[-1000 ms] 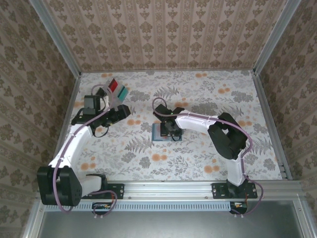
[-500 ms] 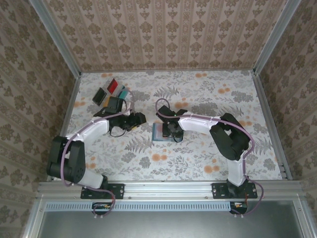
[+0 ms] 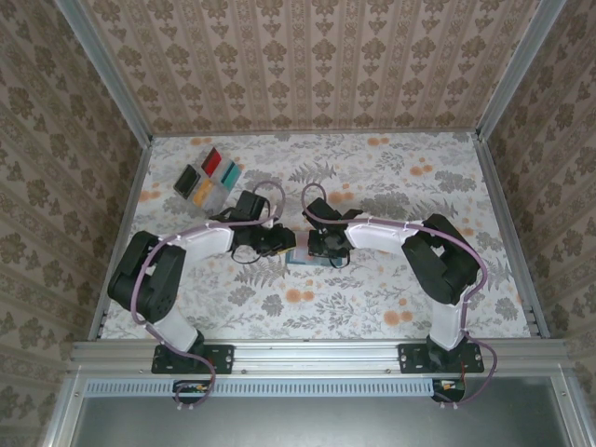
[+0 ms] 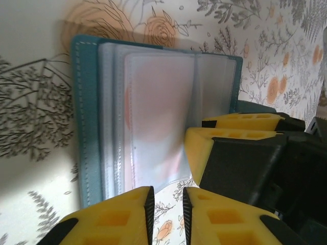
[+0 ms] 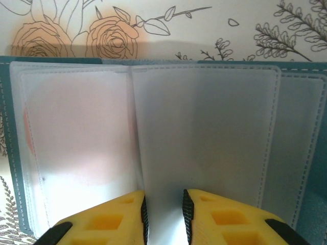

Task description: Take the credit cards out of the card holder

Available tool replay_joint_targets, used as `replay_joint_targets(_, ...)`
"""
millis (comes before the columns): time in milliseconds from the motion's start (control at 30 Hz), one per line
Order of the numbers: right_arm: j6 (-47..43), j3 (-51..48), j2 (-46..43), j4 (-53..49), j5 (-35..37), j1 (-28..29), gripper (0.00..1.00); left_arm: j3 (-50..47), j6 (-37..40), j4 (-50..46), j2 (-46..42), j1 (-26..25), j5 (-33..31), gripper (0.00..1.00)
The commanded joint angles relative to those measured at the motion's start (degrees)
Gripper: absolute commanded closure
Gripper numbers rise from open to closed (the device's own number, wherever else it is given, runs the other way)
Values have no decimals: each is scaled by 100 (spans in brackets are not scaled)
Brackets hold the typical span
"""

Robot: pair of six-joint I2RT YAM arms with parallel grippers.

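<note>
**Five credit cards (image 3: 213, 160) out; both grippers at the open card holder (image 3: 300, 260)**

Card holder lies open and flat on the floral table (image 3: 391, 186), clear sleeves (image 5: 204, 127) fanned out. Five cards (red, teal, black, yellow-orange, pale grey) sit in a loose cluster well apart from the card holder, off its far-left side, touching neither arm.

Left gripper (image 4: 166, 196) is at the card holder's left edge. Its jaws are down to a narrow slit with bare table between them, so it grips nothing. Right gripper (image 5: 163, 200) is over the card holder's middle, jaws almost together. A sleeve leaf seems to run between the pads, but it is not pinched yet.

Progress looks mostly done. A pinkish-orange tint shows behind one sleeve. I can't tell whether that is a leftover card. What's left is probably flipping through the remaining sleeves and pulling anything inside.
</note>
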Motion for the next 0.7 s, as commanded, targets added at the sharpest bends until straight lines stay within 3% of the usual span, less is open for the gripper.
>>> replay_joint_targets(0,-113,-356,132,37,-2,20,72,-70,-27,181,28,-118,-71,76)
replay_joint_targets(200,-41,-453,74,239,183,19,76,-65,-6,9,140,-114,-235,77)
replay_joint_targets(667,34,-638,-47,284,294,20,78,252,28,-276,558,-123,-196,76)
